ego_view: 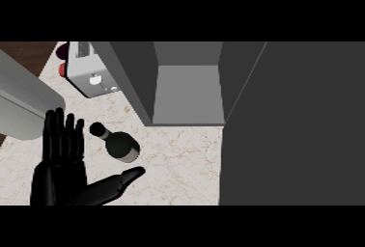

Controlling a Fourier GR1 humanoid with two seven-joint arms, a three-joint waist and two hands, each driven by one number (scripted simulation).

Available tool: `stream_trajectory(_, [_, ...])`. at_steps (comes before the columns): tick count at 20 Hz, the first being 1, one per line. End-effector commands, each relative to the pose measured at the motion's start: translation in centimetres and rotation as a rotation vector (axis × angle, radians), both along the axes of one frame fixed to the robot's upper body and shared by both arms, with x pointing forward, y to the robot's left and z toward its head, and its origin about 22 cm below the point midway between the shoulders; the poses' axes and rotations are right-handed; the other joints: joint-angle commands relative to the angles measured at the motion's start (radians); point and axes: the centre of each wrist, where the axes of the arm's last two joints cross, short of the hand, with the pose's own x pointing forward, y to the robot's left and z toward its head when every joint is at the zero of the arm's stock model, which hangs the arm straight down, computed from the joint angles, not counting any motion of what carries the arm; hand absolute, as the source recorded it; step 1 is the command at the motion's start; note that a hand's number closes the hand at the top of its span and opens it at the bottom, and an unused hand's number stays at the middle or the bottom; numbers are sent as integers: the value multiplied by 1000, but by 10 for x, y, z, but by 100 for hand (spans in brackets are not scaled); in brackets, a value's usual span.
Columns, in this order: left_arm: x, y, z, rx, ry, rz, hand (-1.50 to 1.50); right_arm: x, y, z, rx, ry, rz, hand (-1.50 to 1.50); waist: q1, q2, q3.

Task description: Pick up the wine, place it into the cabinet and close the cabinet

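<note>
Wine bottle (118, 144) is seen on the pale marbled counter (178, 164), just in front of the open cabinet (187, 84), with its dark cap turned toward the upper left. The left hand (65, 166) is held beside the bottle, fingers straight and released, thumb spread below the bottle; nothing is grasped. The cabinet's grey interior is shown, and its open door (292, 125) is seen at the view's right. A white toaster (94, 72) is placed at the upper left, with a red object (63, 69) just beside it. A large grey rounded shape (25, 103) is seen at the left edge. No label text can be read on the bottle.
</note>
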Motion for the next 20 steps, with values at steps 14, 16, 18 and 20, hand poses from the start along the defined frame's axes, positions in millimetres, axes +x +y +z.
stream_trajectory(14, [9,36,-71,-4,29,44,-150,-24,-15,23,27,-59,28,-150,4,0,1])
stream_trajectory(16, [20,37,-85,18,30,62,-150,-31,-5,24,31,-51,34,-150,1,0,1])
stream_trajectory(18, [17,48,-104,4,38,58,-150,-42,-2,25,29,-58,23,-150,-3,-1,0])
stream_trajectory(20, [21,41,-101,-11,56,15,-150,-26,2,31,33,-65,22,-150,3,0,0])
